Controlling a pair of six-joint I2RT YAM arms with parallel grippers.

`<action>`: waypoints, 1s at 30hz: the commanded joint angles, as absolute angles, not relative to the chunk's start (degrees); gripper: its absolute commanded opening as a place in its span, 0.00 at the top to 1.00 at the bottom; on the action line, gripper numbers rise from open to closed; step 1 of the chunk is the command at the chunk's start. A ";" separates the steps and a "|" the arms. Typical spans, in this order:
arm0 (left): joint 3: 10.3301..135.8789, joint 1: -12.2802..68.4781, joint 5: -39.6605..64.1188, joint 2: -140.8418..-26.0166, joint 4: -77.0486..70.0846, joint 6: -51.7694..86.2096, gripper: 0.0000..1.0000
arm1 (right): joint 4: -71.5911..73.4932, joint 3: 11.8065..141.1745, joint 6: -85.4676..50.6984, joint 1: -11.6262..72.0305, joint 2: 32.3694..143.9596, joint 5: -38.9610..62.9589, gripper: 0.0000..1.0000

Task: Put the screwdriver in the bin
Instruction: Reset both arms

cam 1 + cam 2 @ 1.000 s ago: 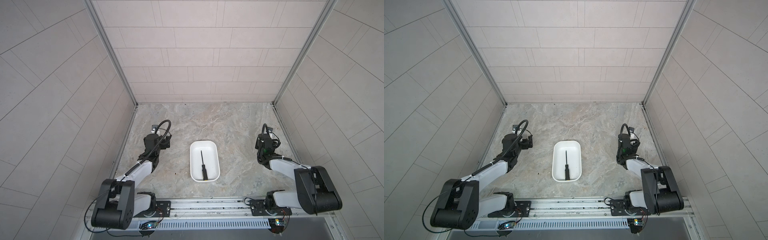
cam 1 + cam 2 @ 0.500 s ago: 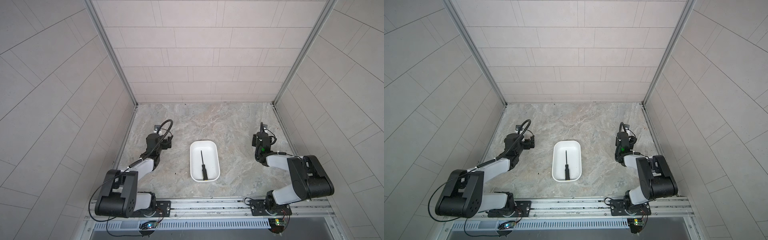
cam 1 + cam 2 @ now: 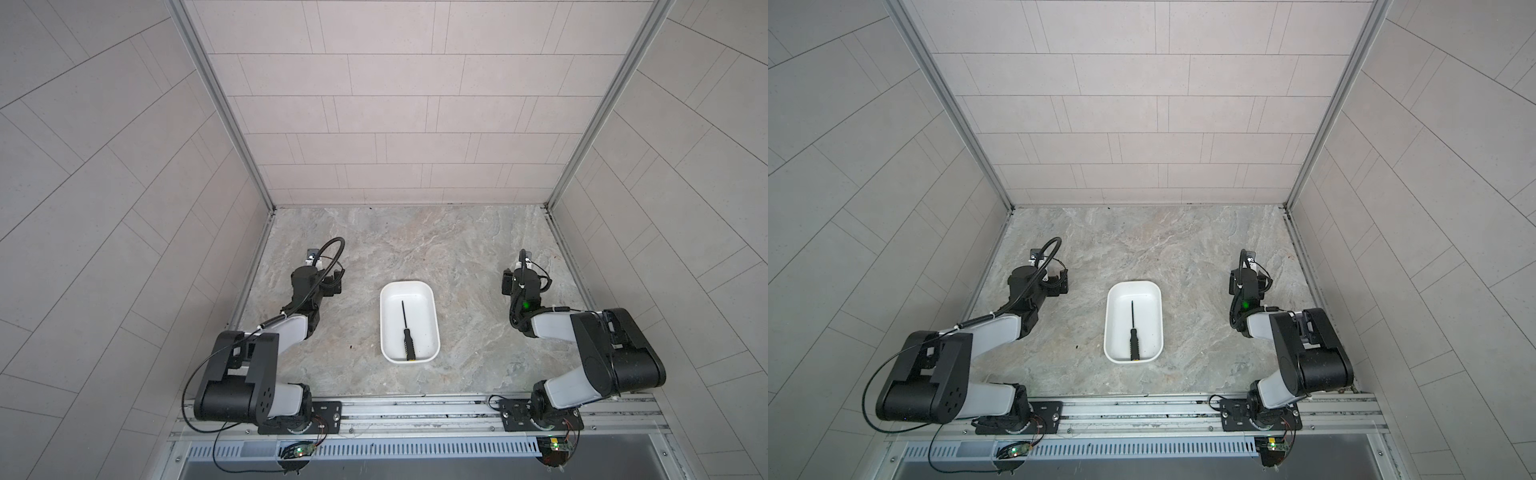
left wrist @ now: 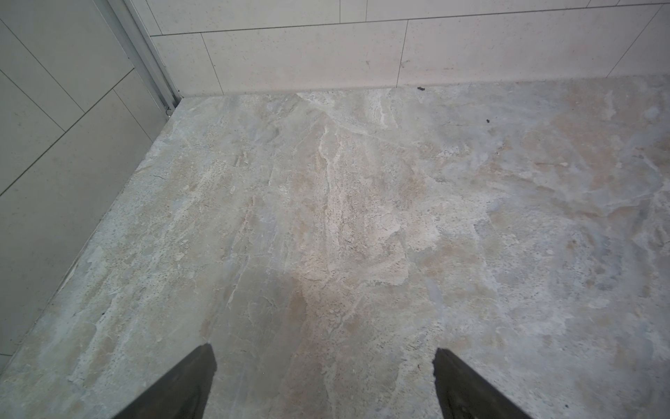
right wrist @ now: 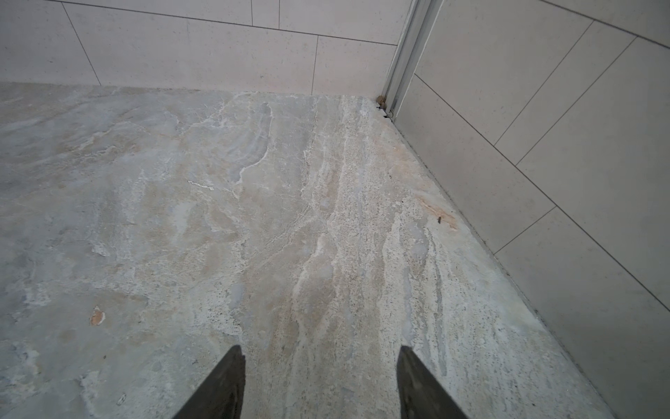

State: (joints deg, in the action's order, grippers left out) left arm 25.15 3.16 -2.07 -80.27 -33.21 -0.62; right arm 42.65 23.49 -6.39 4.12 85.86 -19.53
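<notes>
The screwdriver (image 3: 406, 328) (image 3: 1133, 332) lies lengthwise inside the white bin (image 3: 386, 316) (image 3: 1113, 320), with its black handle and yellow cap at the near end. Both top views show it there, free of any gripper. My left gripper (image 4: 322, 353) is open over bare stone floor, well to the left of the bin. My right gripper (image 5: 321, 352) is open too, well to the right of the bin, with only floor between its fingers. Neither wrist view shows the bin or the screwdriver.
Tiled walls close the stone floor on three sides, with metal corner posts (image 4: 159, 79) (image 5: 398, 72) near each gripper. The left arm (image 3: 291, 328) and right arm (image 3: 552, 328) are folded low beside the bin. A metal rail (image 3: 415, 409) runs along the front edge.
Both arms have folded a little closer to their bases, and the right wrist has shifted slightly towards the bin's side. Screwdriver and bin have stayed where they were.
</notes>
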 commanded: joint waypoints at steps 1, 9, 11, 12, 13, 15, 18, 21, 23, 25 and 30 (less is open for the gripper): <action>25.94 2.67 -3.28 -82.60 -36.69 -1.58 0.00 | 43.57 23.40 -5.42 4.31 86.30 -19.47 0.38; 27.27 2.59 -2.47 -86.06 -37.28 -1.98 0.00 | 43.48 23.55 -5.39 4.23 86.31 -19.39 0.37; 27.44 1.97 -2.34 -86.23 -37.03 -1.06 0.00 | 43.50 23.55 -5.45 4.30 86.34 -19.41 0.37; 27.30 1.93 -2.81 -86.56 -37.64 -0.71 0.00 | 43.46 23.55 -5.44 4.26 86.37 -19.38 0.37; 27.42 1.84 -2.81 -86.57 -37.29 -0.68 0.00 | 43.48 23.49 -5.41 4.25 86.31 -19.47 0.37; 27.66 1.73 -3.93 -87.04 -37.33 -0.04 0.00 | 43.47 23.51 -5.45 4.28 86.35 -19.38 0.37; 27.72 1.14 -5.18 -87.97 -37.73 1.05 0.00 | 43.49 23.46 -5.45 4.29 86.31 -19.41 0.37; 27.60 1.14 -6.23 -88.32 -38.22 1.49 0.00 | 43.51 23.47 -5.44 4.31 86.35 -19.43 0.37; 27.84 1.14 -6.46 -88.47 -37.96 1.50 0.00 | 43.51 23.46 -5.45 4.22 86.33 -19.44 0.37; 27.82 1.14 -6.59 -88.45 -37.93 1.49 0.00 | 43.51 23.47 -5.44 4.31 86.31 -19.42 0.37; 27.49 1.10 -6.46 -88.14 -38.32 1.54 0.00 | 43.45 23.49 -5.43 4.26 86.32 -19.42 0.37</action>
